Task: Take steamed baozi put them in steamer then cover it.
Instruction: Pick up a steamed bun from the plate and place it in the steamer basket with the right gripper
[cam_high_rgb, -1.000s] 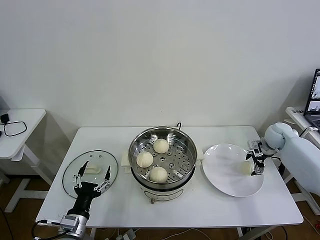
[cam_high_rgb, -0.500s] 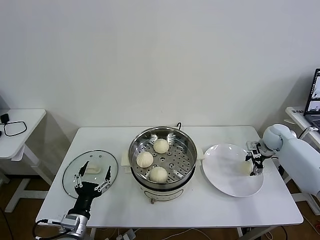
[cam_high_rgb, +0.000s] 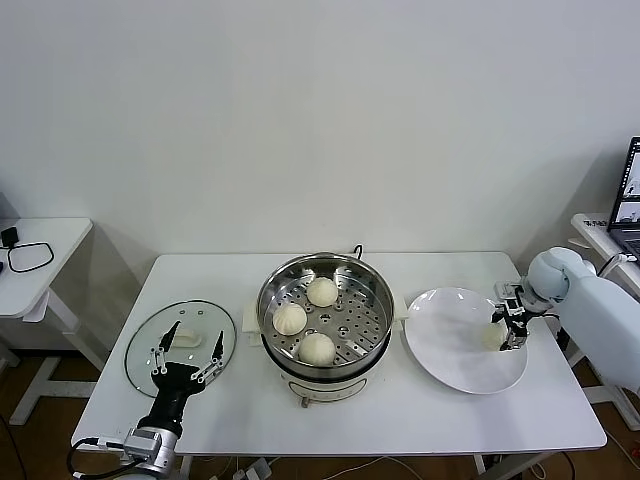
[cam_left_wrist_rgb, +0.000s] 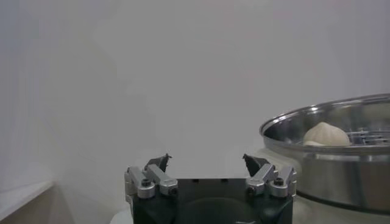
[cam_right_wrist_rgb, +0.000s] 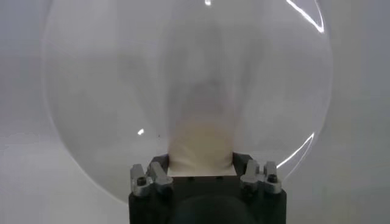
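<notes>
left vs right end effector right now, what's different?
The left end effector hangs open over the glass lid, holding nothing; the right end effector is closed around the last bun on the white plate. The left is at the table's left front by the lid, the right at the plate's far right edge. The left sits high over the table, the right low, either side of the steamer, which holds three buns.

White rounded right arm (cam_high_rgb: 600, 300); black pincers, silver screwed finger mounts.
</notes>
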